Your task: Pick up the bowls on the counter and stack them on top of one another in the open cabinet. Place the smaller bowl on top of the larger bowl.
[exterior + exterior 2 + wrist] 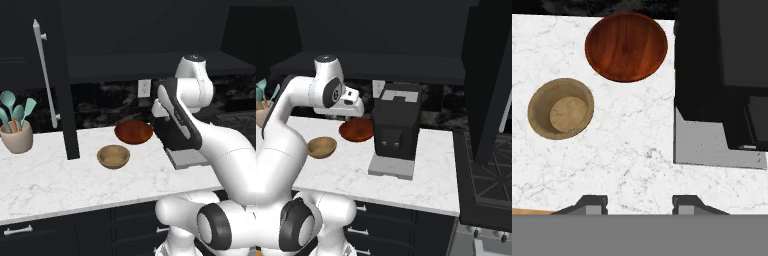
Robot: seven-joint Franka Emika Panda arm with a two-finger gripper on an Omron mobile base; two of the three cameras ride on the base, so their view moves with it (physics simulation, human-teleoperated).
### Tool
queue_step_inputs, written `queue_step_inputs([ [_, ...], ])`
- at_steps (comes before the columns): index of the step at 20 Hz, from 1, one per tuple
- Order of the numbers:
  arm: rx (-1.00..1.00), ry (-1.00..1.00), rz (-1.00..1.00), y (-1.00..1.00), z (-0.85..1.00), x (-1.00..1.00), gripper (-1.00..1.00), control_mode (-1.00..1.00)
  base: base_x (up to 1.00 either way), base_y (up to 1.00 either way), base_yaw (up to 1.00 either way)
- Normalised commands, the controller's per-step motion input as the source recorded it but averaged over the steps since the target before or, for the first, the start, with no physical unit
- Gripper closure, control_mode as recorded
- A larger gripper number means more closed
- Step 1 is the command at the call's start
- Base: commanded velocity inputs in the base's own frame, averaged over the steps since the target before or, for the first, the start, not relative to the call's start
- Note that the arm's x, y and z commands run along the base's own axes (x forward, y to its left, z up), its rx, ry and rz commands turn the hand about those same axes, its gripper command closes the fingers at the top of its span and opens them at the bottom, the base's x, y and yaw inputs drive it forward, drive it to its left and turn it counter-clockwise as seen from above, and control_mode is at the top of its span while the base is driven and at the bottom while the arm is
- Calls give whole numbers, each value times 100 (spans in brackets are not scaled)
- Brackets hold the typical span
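Two bowls sit apart on the white marble counter. The larger bowl is wide, shallow and glossy reddish-brown, near the back wall. In front of it and to the left lies the smaller bowl, light tan wood. My gripper hangs above the counter, looking straight down, open, with nothing between its fingertips. Both bowls lie ahead of it in the hand view. The open cabinet is above, its black door swung out with a long silver handle.
A black coffee machine on a grey base stands just right of the larger bowl. A beige utensil holder with teal spatulas is at the counter's far left. A stove lies to the right.
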Motion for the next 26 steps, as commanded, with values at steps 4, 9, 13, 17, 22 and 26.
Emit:
queue_step_inputs([
  [4, -14, 0, 0, 49, -23, 0, -100, -100, 0, 0, 0],
  [9, -21, 0, 0, 100, -85, 10, -100, -100, 0, 0, 0],
  [13, -8, 17, -2, 100, -100, 28, -100, -100, 0, 0, 0],
  [17, 1, 20, -1, 50, -65, 27, -100, -100, 0, 0, 0],
  [22, 7, 3, -5, 2, -42, 1, -100, -100, 0, 0, 0],
  [26, 4, -3, -8, -1, -57, 2, -100, -100, 0, 0, 0],
])
